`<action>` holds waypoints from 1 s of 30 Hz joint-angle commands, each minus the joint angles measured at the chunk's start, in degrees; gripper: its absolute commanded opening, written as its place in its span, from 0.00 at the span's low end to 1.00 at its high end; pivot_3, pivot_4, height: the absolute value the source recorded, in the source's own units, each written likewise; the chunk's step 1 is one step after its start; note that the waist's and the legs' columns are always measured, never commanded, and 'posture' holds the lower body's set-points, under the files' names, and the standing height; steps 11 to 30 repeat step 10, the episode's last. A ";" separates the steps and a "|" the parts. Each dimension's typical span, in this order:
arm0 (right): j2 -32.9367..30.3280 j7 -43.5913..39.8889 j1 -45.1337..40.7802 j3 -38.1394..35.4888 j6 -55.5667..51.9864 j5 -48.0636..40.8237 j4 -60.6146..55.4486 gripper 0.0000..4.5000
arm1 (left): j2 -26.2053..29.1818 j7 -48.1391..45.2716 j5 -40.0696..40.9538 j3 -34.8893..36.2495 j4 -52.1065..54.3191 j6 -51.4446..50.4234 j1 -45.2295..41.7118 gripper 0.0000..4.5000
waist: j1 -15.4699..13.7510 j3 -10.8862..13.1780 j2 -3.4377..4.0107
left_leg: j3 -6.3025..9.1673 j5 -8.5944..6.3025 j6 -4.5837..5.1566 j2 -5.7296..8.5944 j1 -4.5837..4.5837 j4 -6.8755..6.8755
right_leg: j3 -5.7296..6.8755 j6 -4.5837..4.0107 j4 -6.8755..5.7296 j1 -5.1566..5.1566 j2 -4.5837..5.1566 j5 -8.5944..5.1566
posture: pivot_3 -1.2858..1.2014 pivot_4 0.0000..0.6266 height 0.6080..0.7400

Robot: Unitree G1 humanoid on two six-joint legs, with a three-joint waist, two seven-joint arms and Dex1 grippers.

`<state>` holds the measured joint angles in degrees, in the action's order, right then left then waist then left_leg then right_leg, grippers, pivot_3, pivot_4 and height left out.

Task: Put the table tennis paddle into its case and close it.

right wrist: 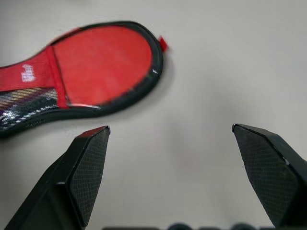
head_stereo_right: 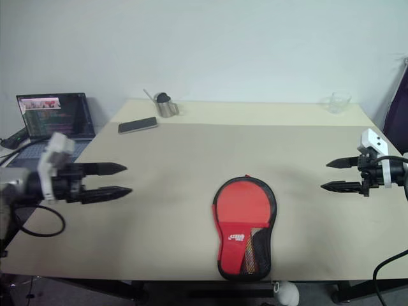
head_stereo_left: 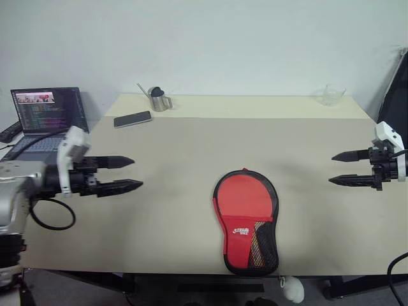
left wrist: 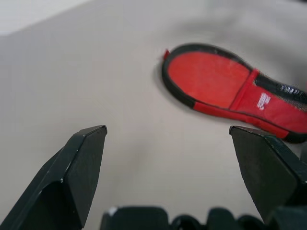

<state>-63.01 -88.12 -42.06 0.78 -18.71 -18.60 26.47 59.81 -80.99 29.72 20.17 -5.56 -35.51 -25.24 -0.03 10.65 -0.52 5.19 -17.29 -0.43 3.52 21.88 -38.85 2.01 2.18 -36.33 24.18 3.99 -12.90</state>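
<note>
The case (head_stereo_left: 246, 220) lies flat near the table's front edge, in the middle, red side up with a white logo and a mesh pocket at its narrow end. Its black zip rim runs all around, and a small white charm (head_stereo_left: 293, 290) hangs below the table edge. The paddle is hidden. My left gripper (head_stereo_left: 138, 173) hovers open over the table's left side, well left of the case (left wrist: 225, 88). My right gripper (head_stereo_left: 331, 169) hovers open at the right, also apart from the case (right wrist: 96, 67). Nothing is between either pair of fingers.
On the beige table (head_stereo_left: 191, 166), a dark phone (head_stereo_left: 132, 119) and a metal cup (head_stereo_left: 158, 100) sit at the back left. A clear glass cup (head_stereo_left: 331, 95) stands at the back right. An open laptop (head_stereo_left: 48, 115) is off the table's left side.
</note>
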 commanded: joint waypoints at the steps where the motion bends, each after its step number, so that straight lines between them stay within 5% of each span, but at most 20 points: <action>1: -4.26 -4.38 2.56 -1.24 -0.83 -3.70 -6.71 1.00 | 2.71 0.10 0.19 1.56 1.52 2.46 0.91 1.00 | -0.22 0.01 0.02 | 0.01 0.00 0.00 0.01 0.03 0.00 | 0.01 0.00 0.00 0.02 0.02 0.00 | 0.52 0.24 1.00; 10: -2.74 -1.99 5.06 -2.66 -3.51 -6.62 -14.29 1.00 | 4.36 2.32 2.53 7.50 6.14 0.95 9.28 1.00 | 0.38 0.04 0.06 | -0.36 -0.01 0.01 -0.03 -0.06 0.01 | -0.28 -0.09 -0.42 0.24 0.03 -0.05 | 0.52 0.24 1.00; 30: -2.74 -1.99 5.06 -2.66 -3.51 -6.62 -14.29 1.00 | 4.36 2.32 2.53 7.50 6.14 0.95 9.28 1.00 | 0.38 0.04 0.06 | -0.36 -0.01 0.01 -0.03 -0.06 0.01 | -0.28 -0.09 -0.42 0.24 0.03 -0.05 | 0.52 0.24 1.00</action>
